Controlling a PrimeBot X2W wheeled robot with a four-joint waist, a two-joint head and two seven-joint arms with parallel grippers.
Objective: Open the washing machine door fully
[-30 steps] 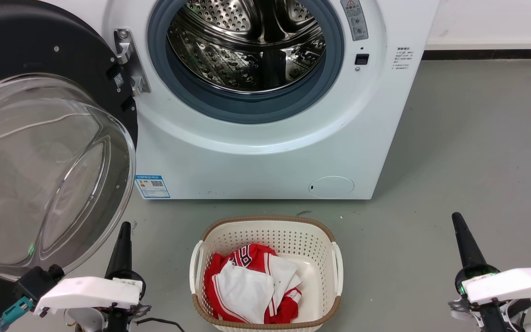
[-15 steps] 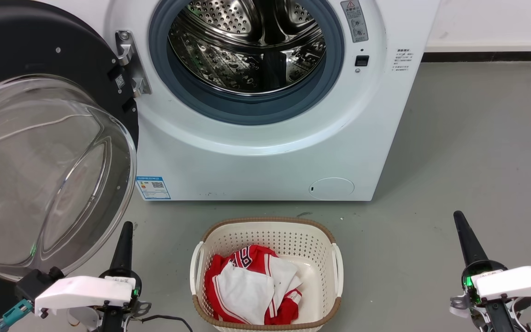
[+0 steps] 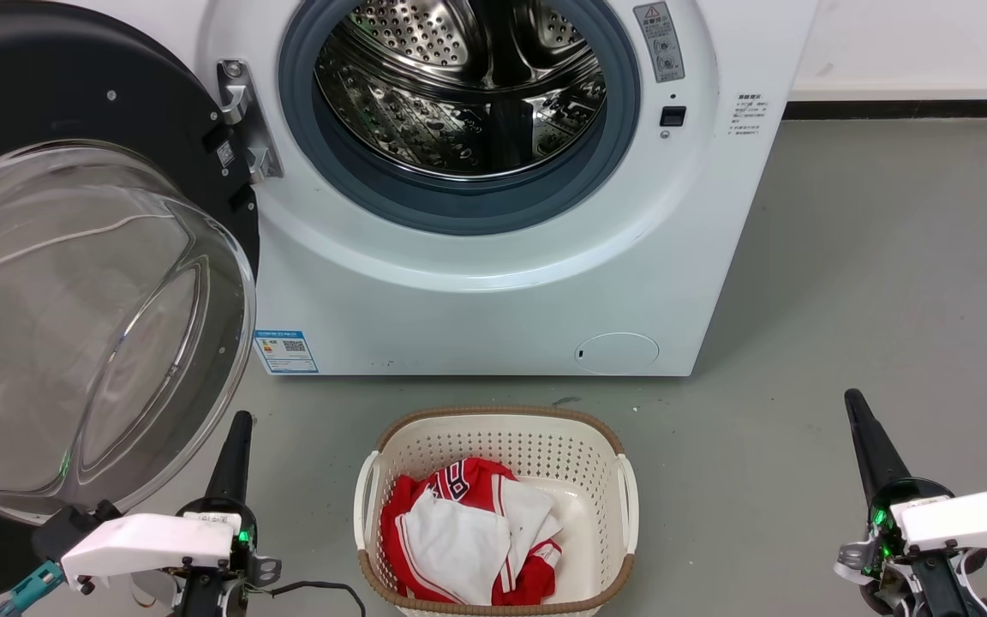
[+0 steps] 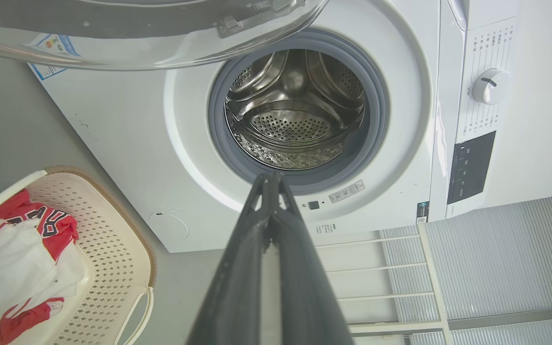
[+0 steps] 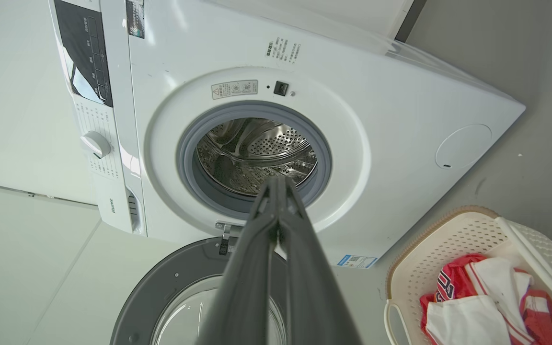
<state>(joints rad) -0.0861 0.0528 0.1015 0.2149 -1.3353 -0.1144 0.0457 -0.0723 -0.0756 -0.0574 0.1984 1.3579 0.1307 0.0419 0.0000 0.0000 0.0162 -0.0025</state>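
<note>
Although the whole head view has slid a touch downward over the last second, which is the camera's doing, the door [image 3: 91,283] has not swung. It stands at the left of the frame, hinged well out from the drum [image 3: 468,86], its glass bowl turned toward the camera. The left jaws at the lower left and the right jaws at the lower right have barely shifted, each drawn to a single dark point and holding nothing. In the left wrist view the door [image 4: 151,28] runs along the top edge, and the jaws are pressed tip to tip before the open drum [image 4: 295,115]. In the right wrist view the door [image 5: 180,278] lies at the bottom, behind jaws likewise clenched and empty. I judge the opening done, or very nearly, with both arms at rest.
</note>
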